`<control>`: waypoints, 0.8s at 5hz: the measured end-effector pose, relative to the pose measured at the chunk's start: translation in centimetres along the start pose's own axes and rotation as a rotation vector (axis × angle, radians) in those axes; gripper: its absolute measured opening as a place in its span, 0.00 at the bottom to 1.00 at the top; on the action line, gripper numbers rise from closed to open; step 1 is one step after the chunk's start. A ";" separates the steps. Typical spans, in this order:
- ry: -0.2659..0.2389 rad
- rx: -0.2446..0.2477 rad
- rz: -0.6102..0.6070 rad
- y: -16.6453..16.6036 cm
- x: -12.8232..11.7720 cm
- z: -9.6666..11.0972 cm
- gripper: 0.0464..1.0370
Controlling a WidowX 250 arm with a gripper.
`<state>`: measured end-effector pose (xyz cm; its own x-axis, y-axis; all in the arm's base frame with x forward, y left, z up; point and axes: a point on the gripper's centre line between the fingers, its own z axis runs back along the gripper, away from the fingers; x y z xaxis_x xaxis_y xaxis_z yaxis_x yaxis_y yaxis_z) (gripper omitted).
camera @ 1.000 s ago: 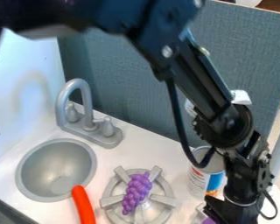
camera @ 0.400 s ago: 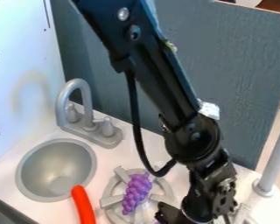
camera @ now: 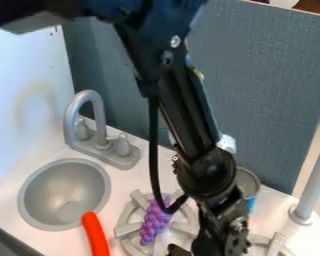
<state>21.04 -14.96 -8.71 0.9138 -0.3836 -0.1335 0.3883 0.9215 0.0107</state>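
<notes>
The black gripper point(camera: 201, 246) hangs at the bottom of the view, right of centre, its fingertips cut off by the lower edge. Just left of it, a bunch of purple grapes point(camera: 153, 223) lies aslant on a grey stove burner point(camera: 128, 230). Behind the arm's wrist stands a can point(camera: 247, 183), partly hidden. Whether the gripper holds anything cannot be seen.
A round grey sink point(camera: 64, 195) is at the left, with a grey faucet point(camera: 96, 117) behind it. An orange-red curved object point(camera: 94, 235) lies beside the sink. A second burner point(camera: 275, 245) and a grey post point(camera: 312, 175) stand at the right; a blue-grey panel point(camera: 269, 95) rises behind.
The arm has swung left from the right side, bringing the gripper close to the grapes. The can, hidden about half a second ago, partly shows again. The grapes have not moved.
</notes>
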 end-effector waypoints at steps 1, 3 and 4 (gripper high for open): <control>0.010 -0.021 -0.014 0.6 0.6 -1.0 0.05; 0.000 -0.029 -0.010 0.7 1.2 -1.2 0.05; 0.002 -0.032 -0.006 0.6 1.3 -1.3 0.08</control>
<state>22.33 -14.80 -10.14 0.9113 -0.3889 -0.1350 0.3897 0.9207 -0.0215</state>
